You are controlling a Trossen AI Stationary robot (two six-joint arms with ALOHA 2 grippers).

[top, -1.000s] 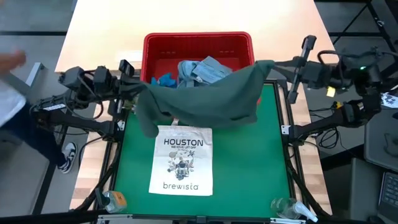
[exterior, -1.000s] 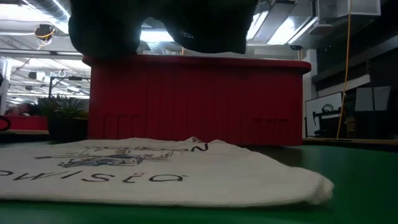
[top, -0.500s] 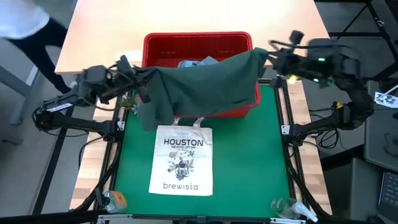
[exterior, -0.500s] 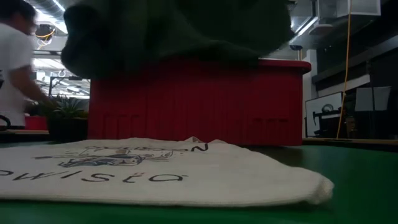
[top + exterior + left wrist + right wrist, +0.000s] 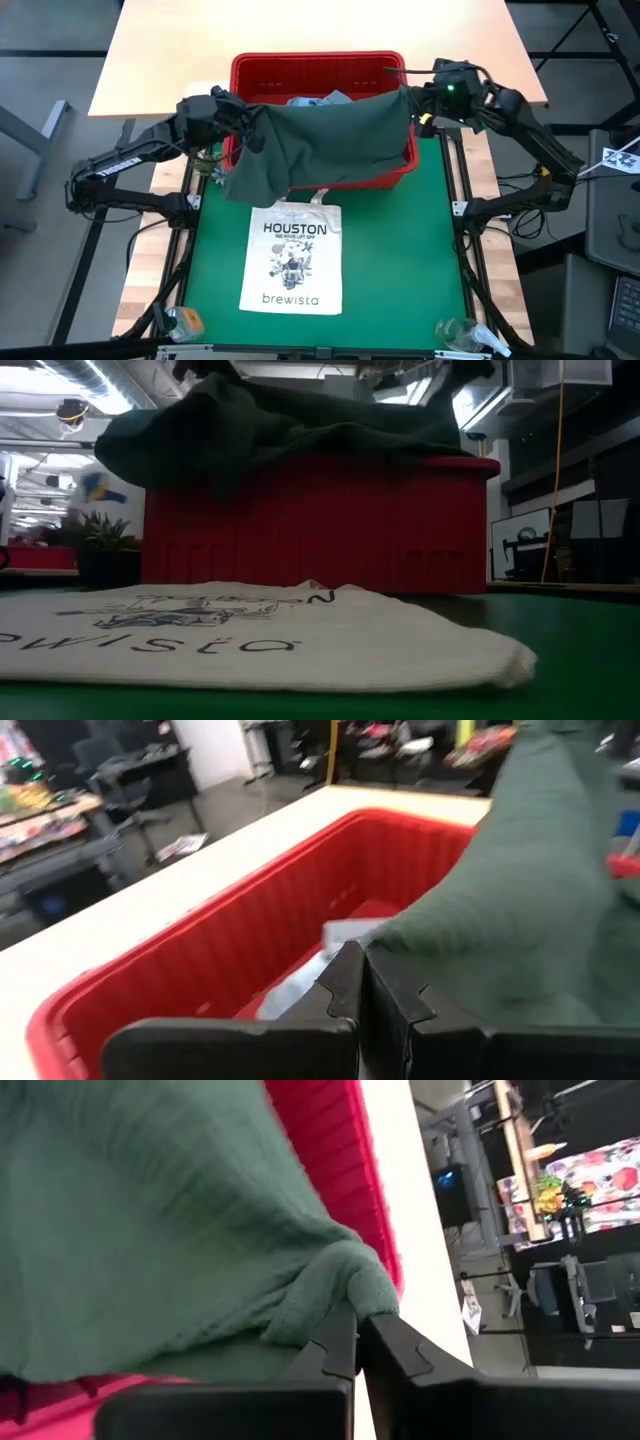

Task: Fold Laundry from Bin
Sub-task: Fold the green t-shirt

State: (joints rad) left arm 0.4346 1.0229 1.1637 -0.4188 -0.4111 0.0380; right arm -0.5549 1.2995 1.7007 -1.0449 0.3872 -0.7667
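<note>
Green mat (image 5: 400, 260) on a wooden table (image 5: 160, 50).

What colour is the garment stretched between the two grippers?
Dark green garment, plain, no pattern; the high view shows it best.

1 bin (image 5: 318, 68), 1 tote bag (image 5: 292, 257), 2 bottles (image 5: 182, 322)

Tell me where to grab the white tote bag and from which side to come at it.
Grip the tote bag at its handle loops at the edge nearest the bin, coming straight down from above. The bag lies flat on the green mat, so the loops look like the only raised part to pinch.
</note>
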